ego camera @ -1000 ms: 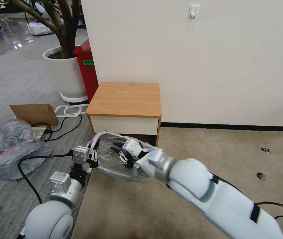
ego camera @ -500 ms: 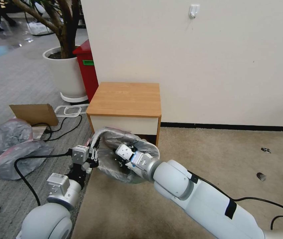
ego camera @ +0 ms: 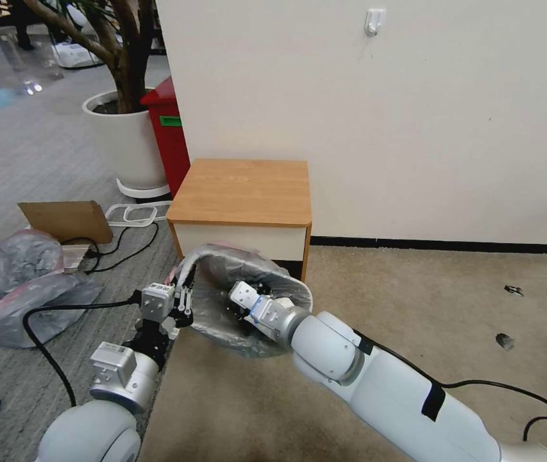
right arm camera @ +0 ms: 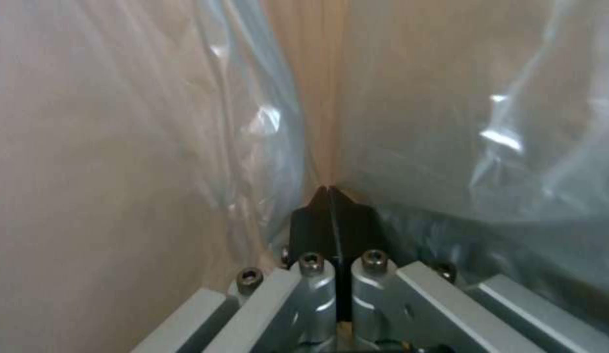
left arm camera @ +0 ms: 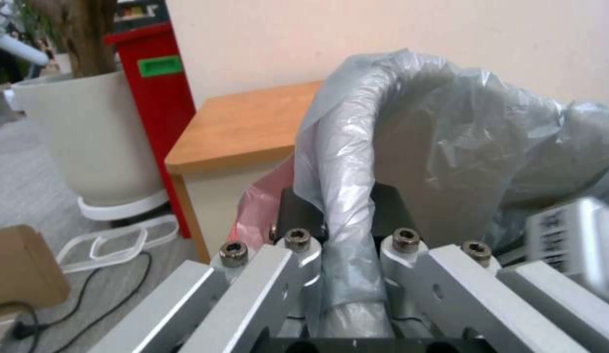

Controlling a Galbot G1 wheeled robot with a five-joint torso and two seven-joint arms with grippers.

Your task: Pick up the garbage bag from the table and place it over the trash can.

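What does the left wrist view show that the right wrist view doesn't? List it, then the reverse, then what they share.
Left wrist view: left gripper clamped over a bag-wrapped rim, orange-brown wooden nightstand, tall red bin, white planter. Right wrist view: right gripper, tips shut, deep between plastic walls. Both: thin translucent grey garbage bag.

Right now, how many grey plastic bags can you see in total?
3. The garbage bag is draped over the trash can's rim, clamped by the left gripper. Two stuffed bags lie on the floor at left. More may be hidden.
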